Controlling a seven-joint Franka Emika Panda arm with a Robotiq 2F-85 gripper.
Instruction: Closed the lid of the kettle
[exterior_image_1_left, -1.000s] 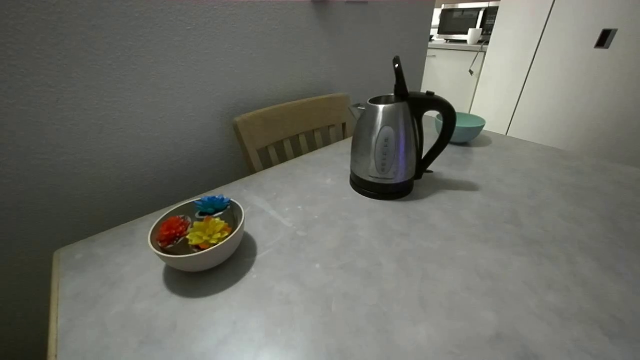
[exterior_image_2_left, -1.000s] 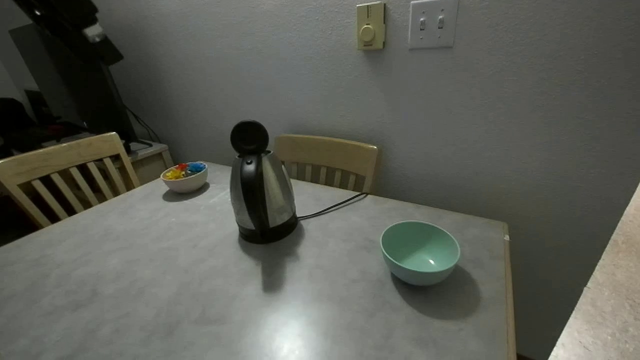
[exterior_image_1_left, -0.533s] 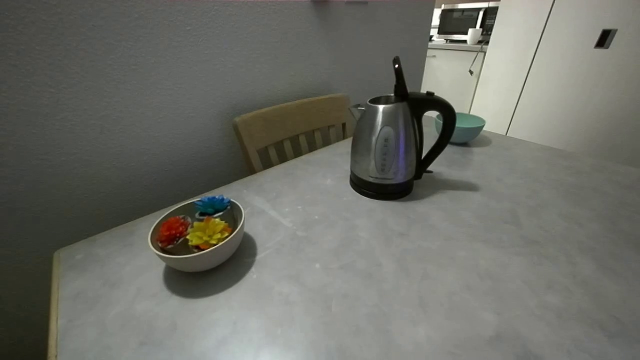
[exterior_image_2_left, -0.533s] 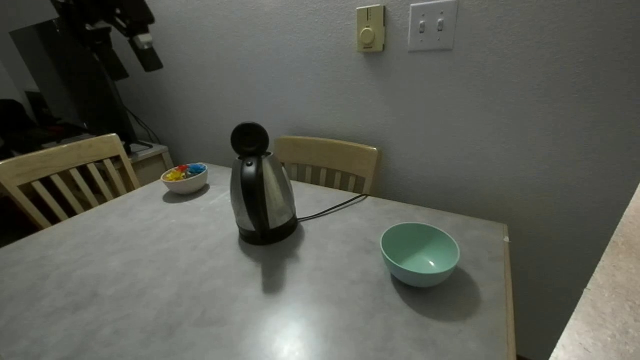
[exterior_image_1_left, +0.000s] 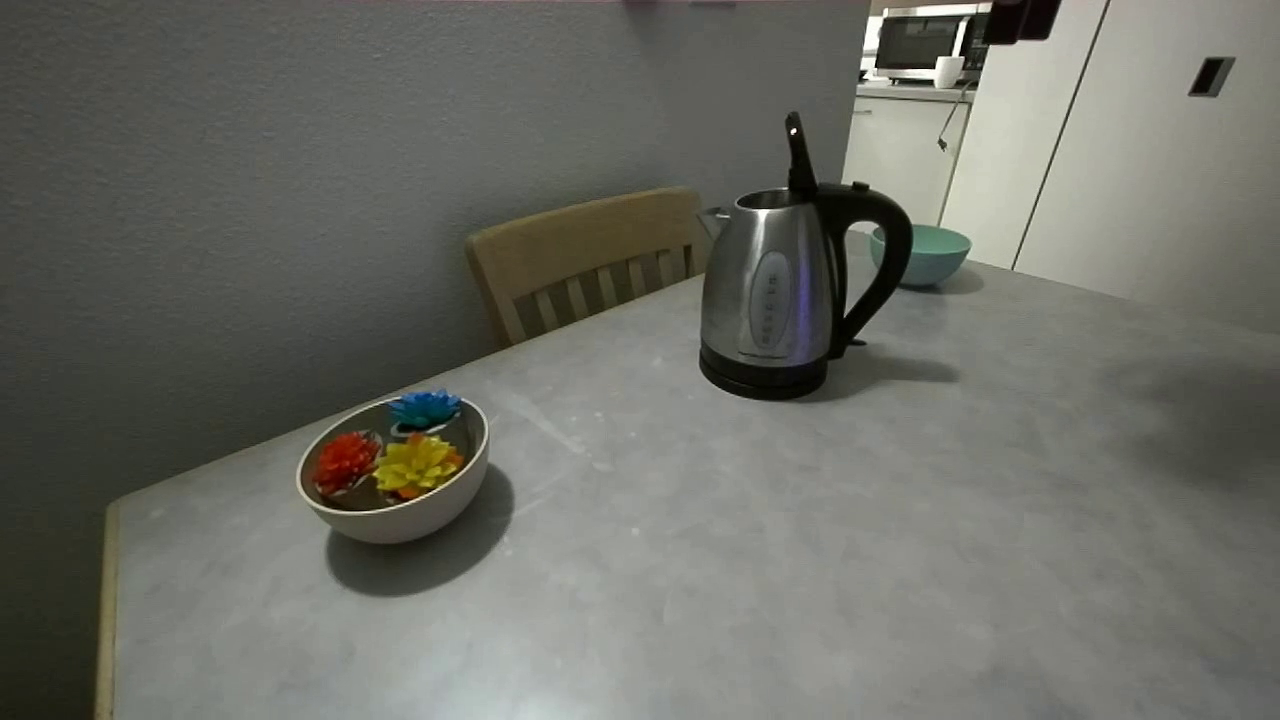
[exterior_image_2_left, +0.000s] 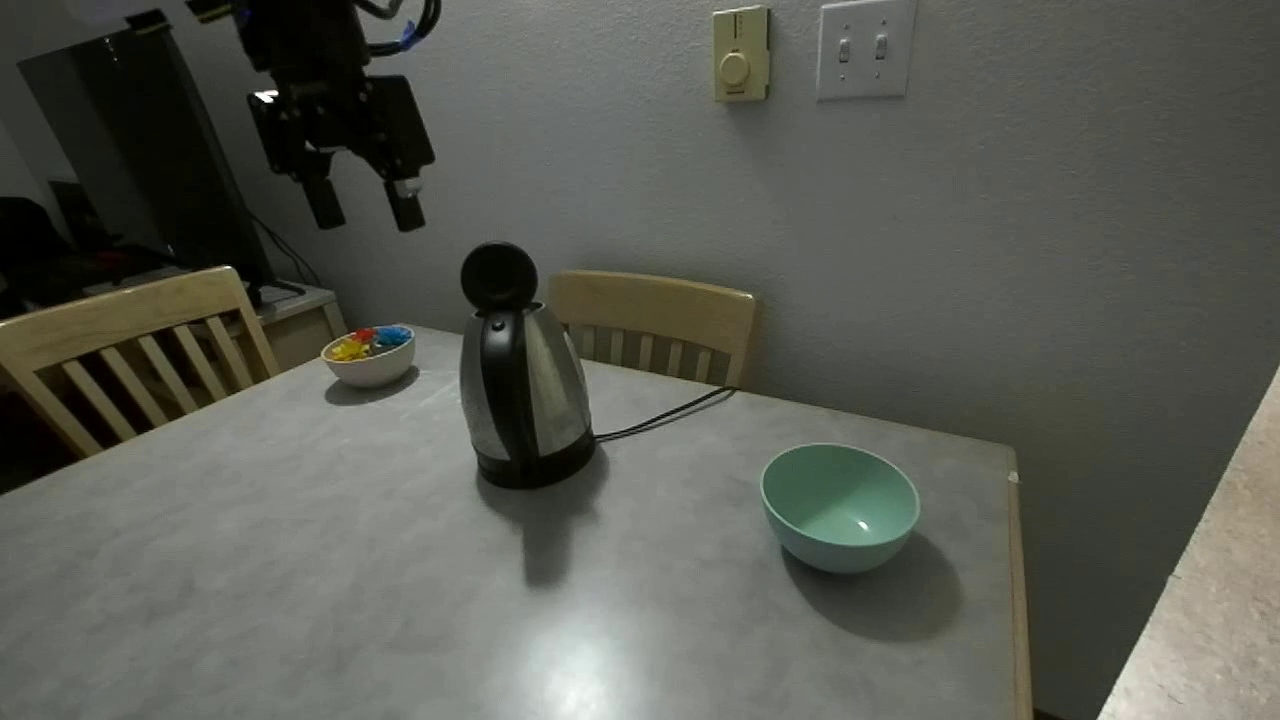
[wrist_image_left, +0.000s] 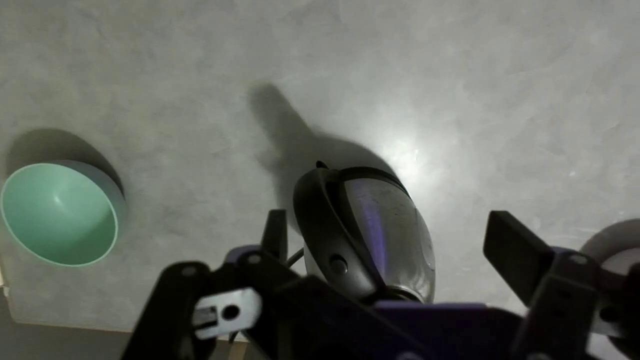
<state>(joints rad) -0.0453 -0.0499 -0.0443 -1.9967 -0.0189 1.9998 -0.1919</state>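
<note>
- Gripper (exterior_image_2_left: 370, 226) has come down nearer the kettle (exterior_image_2_left: 530, 390);
- its fingers (exterior_image_2_left: 404, 206) are wide apart;
- lower than them, the lid (exterior_image_2_left: 499, 276) stands up.

Dim light, white glare on the table (exterior_image_2_left: 300, 560), soft shadow beside the kettle (exterior_image_2_left: 540, 395).

Pale wooden chair (exterior_image_2_left: 650, 298) near grey wall (exterior_image_2_left: 1050, 250)
</note>
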